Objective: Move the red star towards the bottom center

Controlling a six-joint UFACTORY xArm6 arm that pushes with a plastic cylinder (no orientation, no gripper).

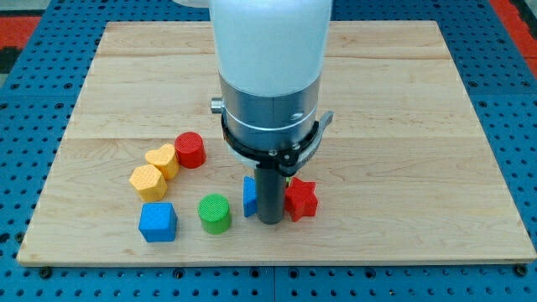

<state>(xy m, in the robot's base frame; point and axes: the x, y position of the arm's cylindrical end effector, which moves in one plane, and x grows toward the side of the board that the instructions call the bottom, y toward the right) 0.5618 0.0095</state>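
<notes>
So from my remote seat, my tip (pixel 269 221) is down on the wooden board (pixel 403 101), low and a bit right of the middle, wedged right between two blocks. The red star (pixel 300 200) sits just to the view's right of the rod, looks like it's touching it, and it's already fairly close to the bottom edge near the center. On the rod's other side there's a blue block (pixel 250 195) peeking out, mostly hidden so I can't make out its shape. No hand on this rig at all, just the plain rod, so nothing to open or close. Over to the view's left: a green cylinder (pixel 215 212) near the bottom, a blue cube (pixel 157 221) beside it further left, two yellow blocks, one (pixel 148 181) lower left and one (pixel 162 158) just above it, touching each other, and a red cylinder (pixel 190 149) right next to the upper yellow one.
</notes>
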